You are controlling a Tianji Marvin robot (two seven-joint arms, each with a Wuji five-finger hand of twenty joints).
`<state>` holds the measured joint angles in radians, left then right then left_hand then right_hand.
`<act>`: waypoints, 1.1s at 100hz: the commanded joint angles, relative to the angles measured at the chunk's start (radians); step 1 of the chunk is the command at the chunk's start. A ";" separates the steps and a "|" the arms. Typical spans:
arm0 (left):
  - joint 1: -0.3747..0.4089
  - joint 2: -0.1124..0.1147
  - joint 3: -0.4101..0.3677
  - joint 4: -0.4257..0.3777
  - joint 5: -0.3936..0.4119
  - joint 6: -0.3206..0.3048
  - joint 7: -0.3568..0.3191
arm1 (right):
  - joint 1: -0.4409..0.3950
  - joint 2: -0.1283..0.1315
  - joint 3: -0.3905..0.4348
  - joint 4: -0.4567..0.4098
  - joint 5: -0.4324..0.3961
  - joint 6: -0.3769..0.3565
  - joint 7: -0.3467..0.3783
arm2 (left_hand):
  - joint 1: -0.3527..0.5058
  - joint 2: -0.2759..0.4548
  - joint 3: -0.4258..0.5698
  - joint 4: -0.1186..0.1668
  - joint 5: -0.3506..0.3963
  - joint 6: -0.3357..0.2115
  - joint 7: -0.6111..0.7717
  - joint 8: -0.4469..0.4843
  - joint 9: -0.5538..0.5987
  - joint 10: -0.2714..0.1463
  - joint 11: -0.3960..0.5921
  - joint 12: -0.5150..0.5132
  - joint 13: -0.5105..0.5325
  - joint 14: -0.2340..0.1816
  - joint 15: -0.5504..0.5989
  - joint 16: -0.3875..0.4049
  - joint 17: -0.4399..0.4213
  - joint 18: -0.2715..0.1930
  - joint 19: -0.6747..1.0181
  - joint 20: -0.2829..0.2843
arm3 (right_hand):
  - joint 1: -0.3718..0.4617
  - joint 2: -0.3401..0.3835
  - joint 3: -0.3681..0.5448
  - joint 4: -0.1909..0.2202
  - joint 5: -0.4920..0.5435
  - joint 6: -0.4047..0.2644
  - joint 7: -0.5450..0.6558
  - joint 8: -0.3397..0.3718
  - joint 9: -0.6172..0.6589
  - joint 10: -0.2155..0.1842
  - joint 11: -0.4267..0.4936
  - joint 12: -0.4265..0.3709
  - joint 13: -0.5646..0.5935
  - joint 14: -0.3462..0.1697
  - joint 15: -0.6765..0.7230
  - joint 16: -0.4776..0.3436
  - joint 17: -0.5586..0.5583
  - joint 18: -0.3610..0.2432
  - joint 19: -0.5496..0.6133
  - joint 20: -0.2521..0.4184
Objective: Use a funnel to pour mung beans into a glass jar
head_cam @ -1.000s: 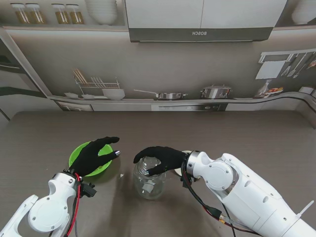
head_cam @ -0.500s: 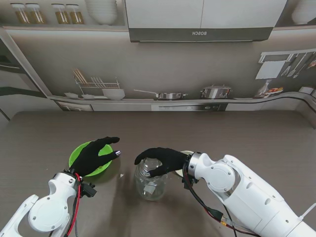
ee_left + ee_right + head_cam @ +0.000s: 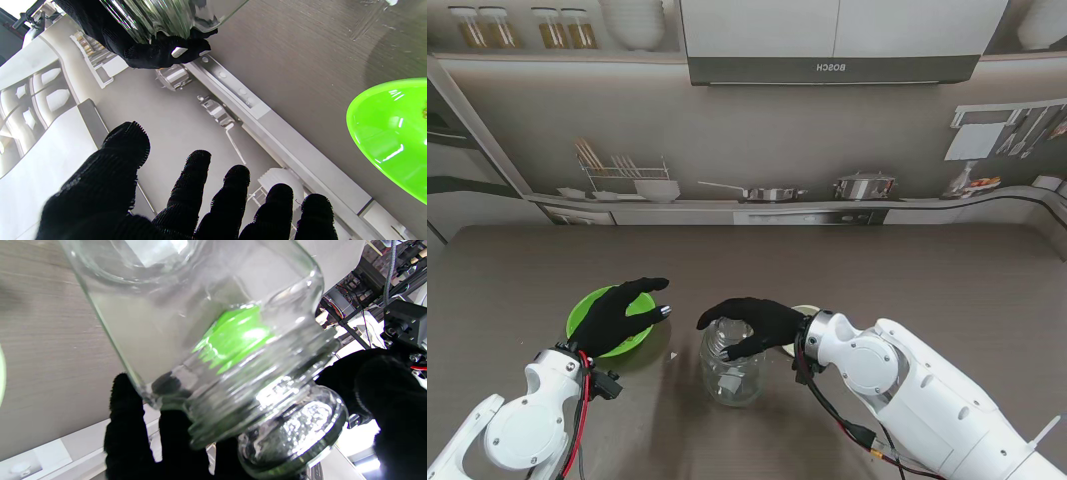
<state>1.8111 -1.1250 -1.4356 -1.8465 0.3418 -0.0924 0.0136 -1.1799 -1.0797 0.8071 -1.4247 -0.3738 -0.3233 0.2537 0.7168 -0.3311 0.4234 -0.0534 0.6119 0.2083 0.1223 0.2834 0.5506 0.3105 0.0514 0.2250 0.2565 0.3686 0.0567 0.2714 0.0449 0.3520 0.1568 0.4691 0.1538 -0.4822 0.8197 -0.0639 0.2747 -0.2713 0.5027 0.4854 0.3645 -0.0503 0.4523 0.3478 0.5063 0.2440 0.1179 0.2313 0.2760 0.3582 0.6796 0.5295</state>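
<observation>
A clear glass jar (image 3: 730, 375) stands on the table near me, between the two arms. My right hand (image 3: 752, 322) grips it by its neck from the right side, fingers wrapped round it. The right wrist view shows the jar (image 3: 200, 323) close up, with a rounded glass piece (image 3: 293, 440) at its mouth; what it is I cannot tell. To the left sits a green bowl (image 3: 579, 312), and my left hand (image 3: 619, 315) hovers over it, fingers spread and holding nothing. The left wrist view shows the bowl (image 3: 390, 133) and, farther off, the jar (image 3: 166, 16).
A pale round rim (image 3: 804, 312) peeks out behind my right wrist. A tiny white speck (image 3: 674, 354) lies on the table between bowl and jar. The brown table (image 3: 907, 270) stretches far to the right and to the printed kitchen backdrop.
My right hand and the jar have shifted only slightly. The left hand has stayed still over the bowl.
</observation>
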 commanded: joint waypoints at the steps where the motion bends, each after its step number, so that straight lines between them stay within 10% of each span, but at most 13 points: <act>1: 0.004 -0.001 -0.002 -0.010 -0.003 0.003 -0.020 | -0.018 0.002 -0.007 0.026 -0.011 0.018 0.019 | 0.002 0.054 -0.018 0.020 -0.018 -0.030 -0.014 -0.005 0.008 -0.014 0.001 0.009 -0.013 -0.007 -0.010 -0.006 -0.015 -0.029 -0.023 0.010 | -0.027 -0.021 -0.038 0.030 -0.001 0.052 -0.019 -0.002 -0.033 0.010 -0.018 -0.014 -0.016 0.027 -0.021 -0.025 -0.008 0.059 -0.007 0.006; 110: 0.006 0.000 -0.007 -0.009 -0.002 -0.001 -0.023 | -0.066 -0.012 0.048 -0.054 -0.046 0.022 -0.060 | 0.004 0.055 -0.021 0.020 -0.015 -0.035 -0.013 -0.005 0.009 -0.013 0.001 0.009 -0.012 -0.006 -0.010 -0.005 -0.016 -0.029 -0.023 0.010 | -0.075 -0.076 -0.003 0.036 -0.016 0.037 -0.109 0.004 -0.052 0.036 -0.020 -0.013 -0.004 0.033 -0.012 -0.036 0.002 0.100 -0.016 0.021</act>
<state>1.8126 -1.1242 -1.4406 -1.8465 0.3416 -0.0928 0.0092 -1.2403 -1.0861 0.8513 -1.4615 -0.4175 -0.3072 0.1868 0.7168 -0.3311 0.4227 -0.0534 0.6119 0.2006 0.1223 0.2834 0.5506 0.3105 0.0514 0.2250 0.2565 0.3686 0.0567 0.2714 0.0449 0.3520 0.1567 0.4691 0.1293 -0.5405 0.8019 -0.0635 0.2822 -0.2237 0.4177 0.4854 0.3470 -0.0167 0.4226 0.3302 0.5025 0.2565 0.1063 0.2047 0.2822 0.3946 0.6632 0.5310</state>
